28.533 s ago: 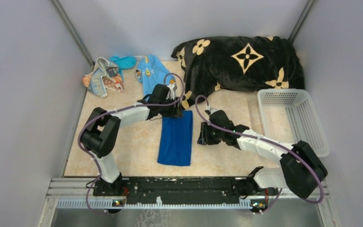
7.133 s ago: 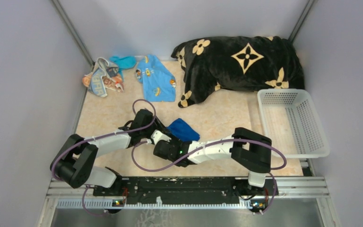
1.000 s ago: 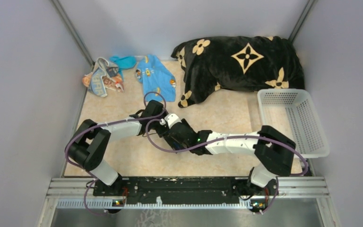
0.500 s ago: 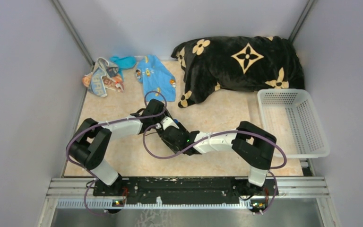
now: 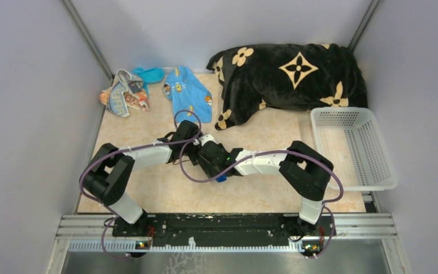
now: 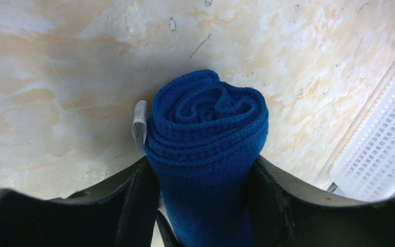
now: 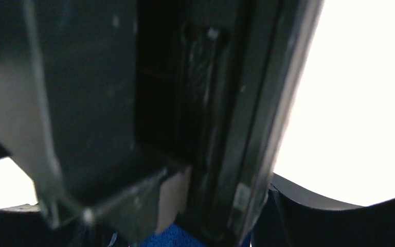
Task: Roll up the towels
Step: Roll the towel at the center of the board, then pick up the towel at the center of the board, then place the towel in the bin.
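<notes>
At the far left of the pale, marble-patterned surface (image 5: 165, 191), the striped towel (image 5: 122, 92) lay crumpled in a heap. The turquoise towel (image 5: 150, 74) was bunched just beside it, and the light blue printed towel (image 5: 187, 96) was spread loosely next to them. None of these three was rolled.

Toward the middle, the dark blue towel (image 6: 205, 121) was wound into a thick, tight spiral, its fleecy pile showing in coils at the end and a small white label (image 6: 140, 121) poking out at one side. The left pincer (image 6: 201, 172) pinched this roll, one dark finger against each flank. The right pincer (image 5: 208, 155) crowded close to it. A dark housing blocked its own camera, so I could not tell whether it was spread or gripping.

By my reckoning one towel of four was rolled, and three were left.

Further right lay the black plush blanket (image 5: 291, 74) and a white lattice basket (image 5: 370, 120).
</notes>
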{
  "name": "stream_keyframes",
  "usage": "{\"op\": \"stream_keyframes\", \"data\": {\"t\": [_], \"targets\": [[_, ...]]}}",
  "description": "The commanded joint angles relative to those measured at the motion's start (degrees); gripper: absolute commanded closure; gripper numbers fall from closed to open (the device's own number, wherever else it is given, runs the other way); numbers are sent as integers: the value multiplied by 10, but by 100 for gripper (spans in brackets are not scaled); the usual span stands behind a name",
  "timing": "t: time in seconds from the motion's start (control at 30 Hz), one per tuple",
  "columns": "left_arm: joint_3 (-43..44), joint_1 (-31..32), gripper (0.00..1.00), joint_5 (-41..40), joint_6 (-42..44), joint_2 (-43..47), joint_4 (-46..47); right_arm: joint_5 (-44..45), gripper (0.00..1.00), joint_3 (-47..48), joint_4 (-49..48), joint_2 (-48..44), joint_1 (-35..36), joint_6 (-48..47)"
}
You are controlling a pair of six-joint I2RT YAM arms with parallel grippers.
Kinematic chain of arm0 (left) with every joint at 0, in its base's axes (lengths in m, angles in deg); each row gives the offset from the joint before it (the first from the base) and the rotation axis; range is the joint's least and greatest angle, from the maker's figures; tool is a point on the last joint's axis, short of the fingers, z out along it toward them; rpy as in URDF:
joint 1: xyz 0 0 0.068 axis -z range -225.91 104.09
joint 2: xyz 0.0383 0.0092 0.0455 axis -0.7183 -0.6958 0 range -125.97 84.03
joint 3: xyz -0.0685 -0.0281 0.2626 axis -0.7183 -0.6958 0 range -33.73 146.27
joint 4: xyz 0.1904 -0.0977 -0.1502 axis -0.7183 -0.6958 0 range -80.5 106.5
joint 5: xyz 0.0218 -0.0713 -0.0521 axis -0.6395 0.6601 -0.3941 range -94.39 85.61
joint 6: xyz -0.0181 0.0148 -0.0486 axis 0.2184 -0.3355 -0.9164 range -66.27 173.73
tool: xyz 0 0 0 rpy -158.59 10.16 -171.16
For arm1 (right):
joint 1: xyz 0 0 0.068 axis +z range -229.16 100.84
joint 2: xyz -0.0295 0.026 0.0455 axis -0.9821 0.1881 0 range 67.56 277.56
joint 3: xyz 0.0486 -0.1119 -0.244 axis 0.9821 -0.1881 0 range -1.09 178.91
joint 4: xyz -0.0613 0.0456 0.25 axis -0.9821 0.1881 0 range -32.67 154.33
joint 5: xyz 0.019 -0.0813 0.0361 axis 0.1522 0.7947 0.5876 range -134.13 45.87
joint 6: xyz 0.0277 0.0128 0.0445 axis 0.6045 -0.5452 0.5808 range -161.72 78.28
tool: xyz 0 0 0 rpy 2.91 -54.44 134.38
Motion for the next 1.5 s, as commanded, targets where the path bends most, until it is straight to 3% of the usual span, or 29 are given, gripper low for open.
{"op": "stream_keyframes", "data": {"t": [0.0, 0.07, 0.27, 0.37, 0.67, 0.8, 1.0, 1.17, 1.37, 1.47], "targets": [[-36, 15, 36, -47, 9, -42, -51, -21, 34, 9, 26, 46, -18, 22], [-35, 16, 36, -47, 9, -41, -48, -27, 38, 13, 29, 57, -21, 23], [-9, 10, 30, -82, 29, -9, -74, -39, 69, -3, 49, 32, -24, 23], [29, -6, 27, -104, 56, 18, -93, -41, 79, -26, 63, -3, -23, 28], [100, -122, 20, -109, 141, 94, -129, -46, 82, -62, 119, -153, -28, 26], [111, -149, 19, -141, 195, 144, -153, -42, 82, -65, 163, -231, -62, 27], [121, -151, 18, -156, 288, 223, -186, -34, 82, -42, 253, -343, -222, 59], [135, -151, 18, -177, 346, 280, -219, -40, 82, -12, 312, -402, -442, 83], [108, -151, 16, -226, 411, 335, -211, -20, 80, 18, 322, -398, -628, 123], [94, -152, 16, -235, 427, 342, -205, -15, 93, 33, 321, -355, -709, 166]]}}
